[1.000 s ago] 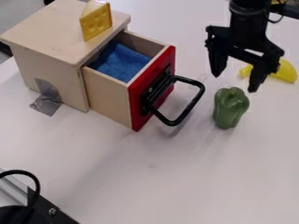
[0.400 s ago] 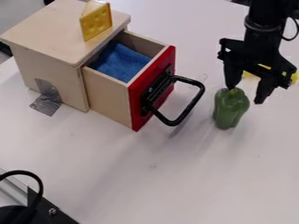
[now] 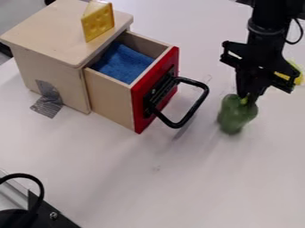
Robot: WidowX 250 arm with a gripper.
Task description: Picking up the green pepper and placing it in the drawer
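At the right of the camera view, the black gripper (image 3: pixel 247 96) hangs down with its fingers drawn together at the top of the green pepper (image 3: pixel 236 116), shut on it by the stem end. The pepper leans slightly, its lower end toward the left. To the left, the wooden drawer (image 3: pixel 110 99) stands pulled out, with a red front, a black loop handle and blue cloth inside.
A yellow cheese wedge (image 3: pixel 98 23) stands on the wooden cabinet (image 3: pixel 62 31). Behind the gripper lies a yellow banana (image 3: pixel 297 75). The black handle (image 3: pixel 199 104) juts toward the pepper. Dark equipment (image 3: pixel 44 213) occupies the lower left corner.
The gripper moved right and down to the pepper, then its fingers came together on the pepper's top. The pepper has tilted slightly. Drawer and cheese wedge are unmoved.
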